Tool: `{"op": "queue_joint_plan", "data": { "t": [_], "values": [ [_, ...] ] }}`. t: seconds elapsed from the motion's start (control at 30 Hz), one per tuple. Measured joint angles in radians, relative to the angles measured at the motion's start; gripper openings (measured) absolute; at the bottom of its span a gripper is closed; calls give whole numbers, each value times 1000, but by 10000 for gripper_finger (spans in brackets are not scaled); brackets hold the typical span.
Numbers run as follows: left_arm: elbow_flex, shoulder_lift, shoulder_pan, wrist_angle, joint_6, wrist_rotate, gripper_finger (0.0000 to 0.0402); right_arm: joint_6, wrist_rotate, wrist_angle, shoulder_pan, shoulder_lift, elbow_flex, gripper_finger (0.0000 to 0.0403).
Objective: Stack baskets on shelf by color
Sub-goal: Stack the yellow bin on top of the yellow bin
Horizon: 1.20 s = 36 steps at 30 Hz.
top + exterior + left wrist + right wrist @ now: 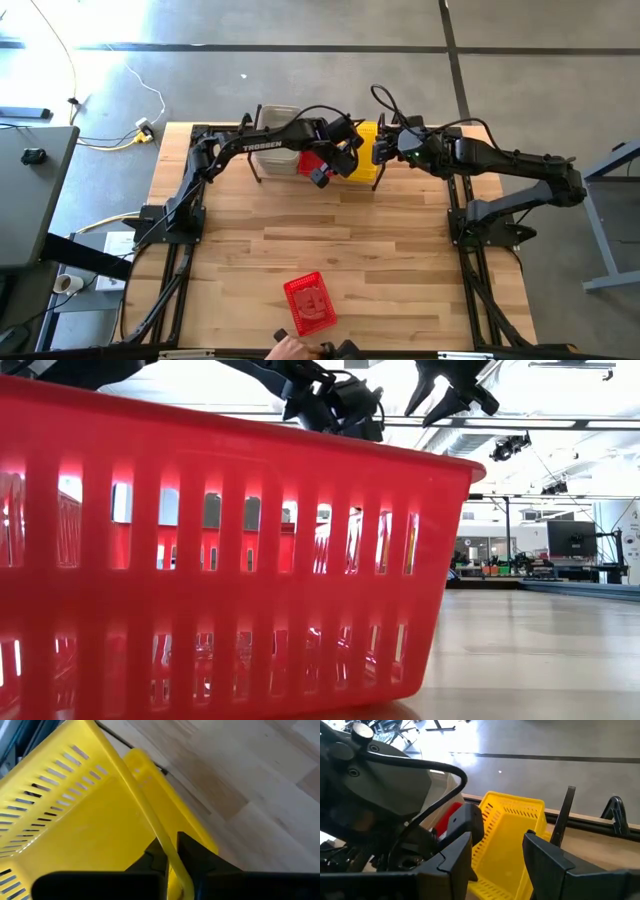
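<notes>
Left gripper [172,865]: fingers pressed together on the rim of the yellow basket [90,830], one dark finger each side of the thin lip. You hold that basket at the back of the table, over the right-hand part of the shelf [258,168], tilted.

Right gripper [497,852]: fingers part open, pinching nothing, hovering just beside the same yellow basket on its far-right side.

Handling note, as a judgement: the step in hand looks like seating the yellow basket on the shelf. Level it first, lower it straight between the black rod ends, and release only once its base sits flat. Keep your right gripper clear of the rim, or use it to steady the free side; the two grippers are close together, so move one at a time.

Item, yellow basket: rectangular, slotted sides, smooth floor, rolled rim; a second yellow edge shows beneath it in the left wrist view.

Item, clear-grey basket [278,120]: on the shelf's left part, partly hidden by the left arm.

Item, red basket [310,303]: slotted sides, alone near the table's front edge, well apart from the shelf. A person's hand [290,349] shows just in front of it.
</notes>
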Motion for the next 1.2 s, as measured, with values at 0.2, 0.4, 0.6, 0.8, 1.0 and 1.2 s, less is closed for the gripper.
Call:
{"op": "queue_joint_plan", "data": {
  "t": [0.2,0.4,0.6,0.8,1.0,1.2],
  "values": [
    [0,0,-9,-4,-1,0,48,0,0,0,0,0,0,161],
    [0,0,-34,-4,-1,-44,77,0,0,0,0,0,0,161],
    [0,0,-45,-3,0,-116,82,0,-8,-6,0,0,0,161],
    [0,-1,-45,-4,-2,-164,83,-1,-11,-8,0,0,0,161],
    [0,-1,-51,-1,-36,-178,83,-1,-11,-8,0,0,0,161],
    [0,-1,-70,0,-63,-218,84,-1,-16,-8,0,0,0,161]
  ]
}}
